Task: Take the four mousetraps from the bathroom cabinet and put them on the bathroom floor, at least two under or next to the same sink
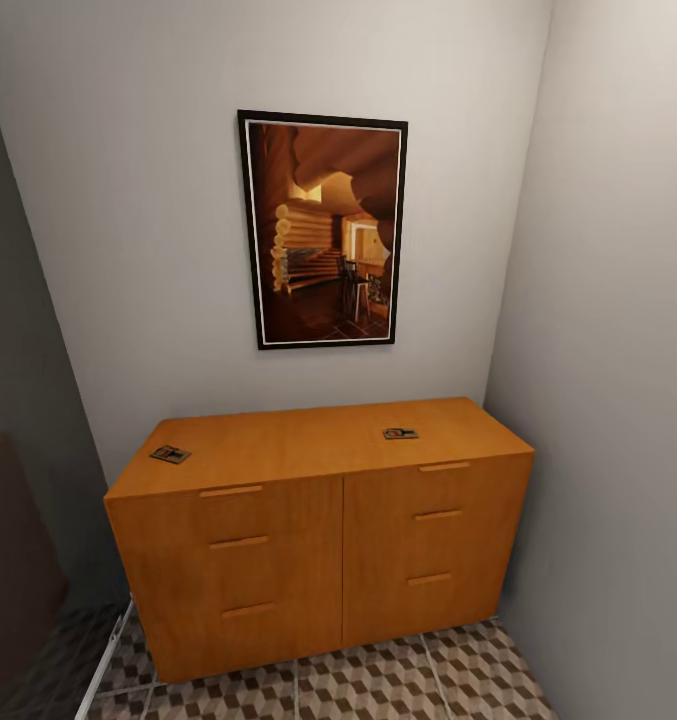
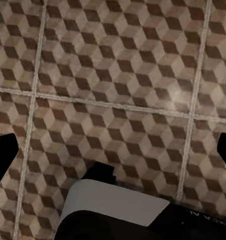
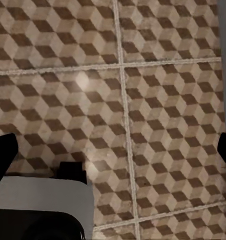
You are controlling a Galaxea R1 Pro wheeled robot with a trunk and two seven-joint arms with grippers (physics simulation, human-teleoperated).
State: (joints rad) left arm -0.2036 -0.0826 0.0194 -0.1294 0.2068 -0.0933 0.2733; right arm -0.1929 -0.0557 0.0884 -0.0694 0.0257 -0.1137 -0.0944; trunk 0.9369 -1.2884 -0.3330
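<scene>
Resting on the orange-brown cabinet [image 1: 318, 500] top are two mousetraps, small flat brown boards with dark metal parts: one [image 1: 170, 454] near its left end, the other [image 1: 400, 433] right of centre. Both wrist views look down on the cube-patterned bathroom floor [image 2: 123, 75], where the left pincer [image 2: 113, 155] and right pincer [image 3: 113, 155] each spread wide, holding nothing.

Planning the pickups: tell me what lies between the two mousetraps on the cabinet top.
Nothing. In the head view, the left mousetrap and the right mousetrap are separated by a bare stretch of the cabinet top.
</scene>
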